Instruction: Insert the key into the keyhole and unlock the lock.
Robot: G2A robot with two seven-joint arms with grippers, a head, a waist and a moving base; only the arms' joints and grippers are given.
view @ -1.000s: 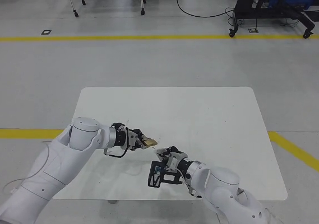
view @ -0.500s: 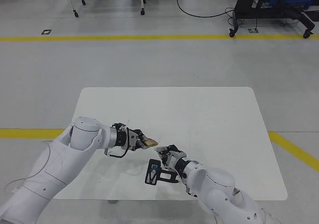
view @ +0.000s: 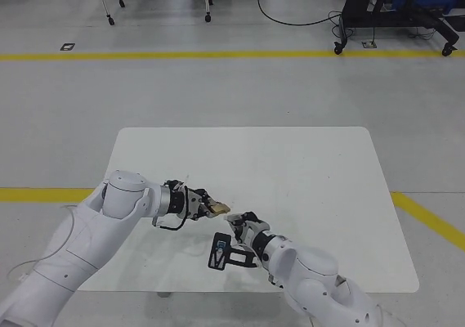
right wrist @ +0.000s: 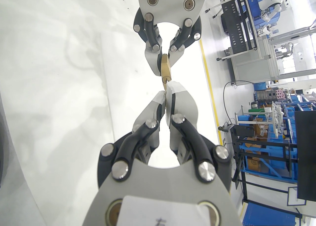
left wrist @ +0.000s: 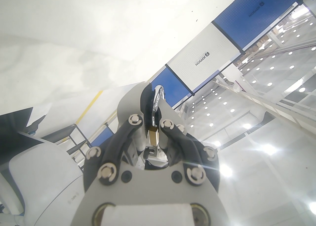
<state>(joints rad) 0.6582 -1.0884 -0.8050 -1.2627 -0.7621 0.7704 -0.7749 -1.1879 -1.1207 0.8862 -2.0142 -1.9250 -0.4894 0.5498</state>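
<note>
Left pincer (view: 206, 208) clamped on small brass padlock with silver shackle (view: 218, 208); white bench (view: 314, 163) below padlock. Right pincer (right wrist: 166, 96) just beside padlock, closed on thin brass key (right wrist: 164, 86). Key tip touches padlock's keyhole face. Insertion depth unclear, right fingertips (right wrist: 181, 97) cover the rest.

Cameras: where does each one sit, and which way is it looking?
Top view: up high, looking down at the table; both arms show.
Left wrist view: on the left wrist, looking along the left claw into the room.
Right wrist view: on the right wrist, looking past the right claw and key at the left claw.
All three share the lock.
</note>
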